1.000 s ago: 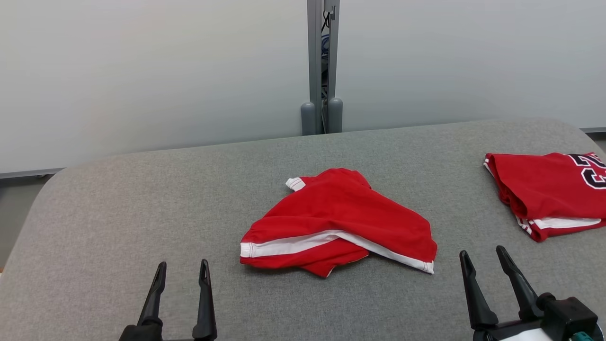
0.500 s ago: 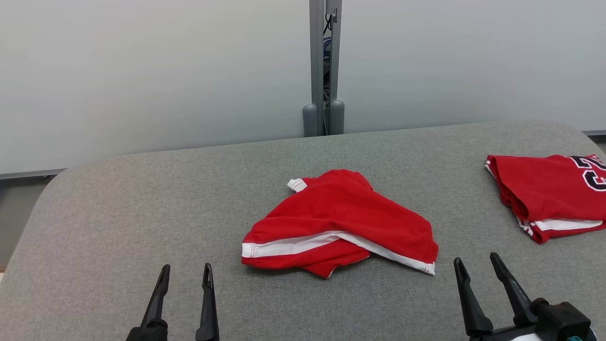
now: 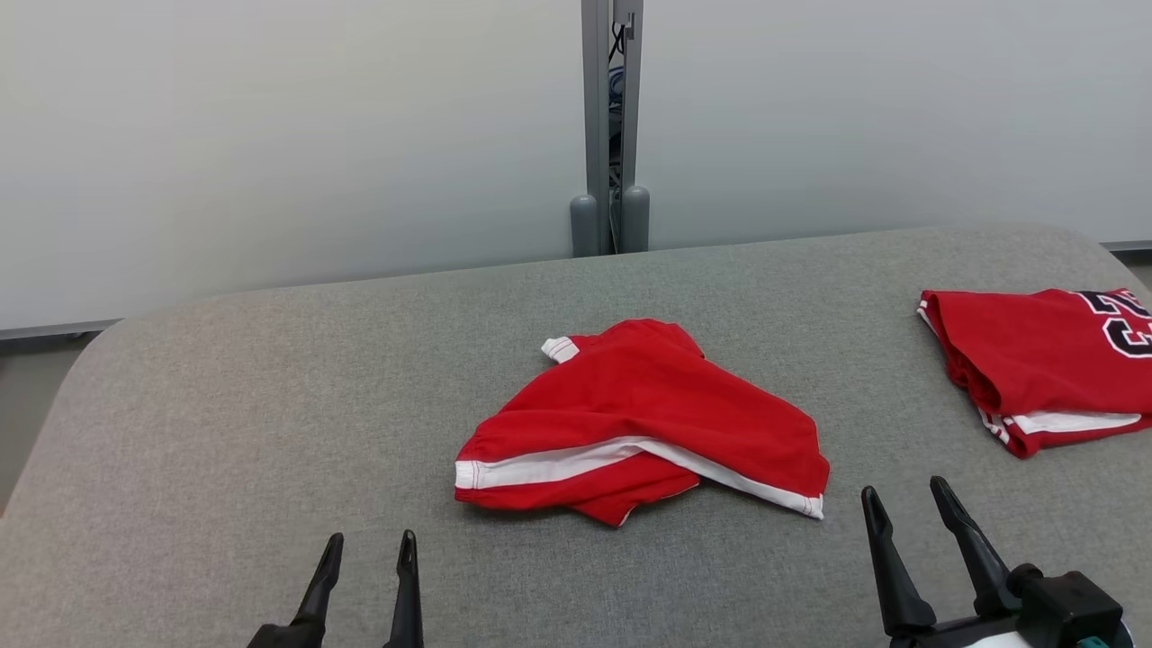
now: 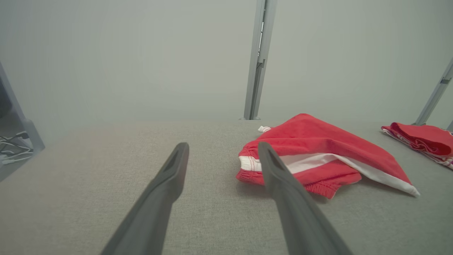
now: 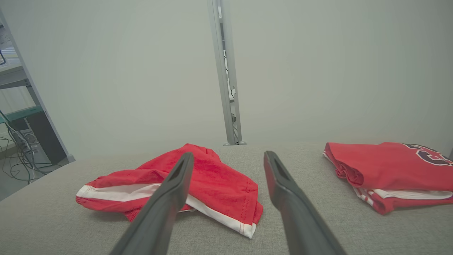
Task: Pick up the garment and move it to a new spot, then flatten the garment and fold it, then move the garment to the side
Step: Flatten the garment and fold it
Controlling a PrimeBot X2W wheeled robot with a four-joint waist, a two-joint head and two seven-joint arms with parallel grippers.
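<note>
A crumpled red garment point(image 3: 643, 418) with white trim lies in a heap at the middle of the grey padded table point(image 3: 225, 405); it also shows in the left wrist view point(image 4: 318, 152) and the right wrist view point(image 5: 212, 177). My left gripper point(image 3: 369, 547) stands open near the table's front edge, left of and nearer than the garment, apart from it. My right gripper point(image 3: 902, 490) is open at the lower right, to the right of and slightly nearer than the garment's right corner, touching nothing. In each wrist view the two dark fingers point(image 4: 170, 177) point(image 5: 279, 177) are spread with nothing between them.
A second red garment point(image 3: 1035, 364) with dark numerals lies folded at the table's right edge. Behind the table rise pale partition walls and a grey post point(image 3: 610, 126). Cables and equipment point(image 5: 21, 141) lie on the floor off to the table's left.
My left gripper has sunk a little toward the table. The right gripper stayed at about the same height. The garment has not moved; the camera shifted a little.
</note>
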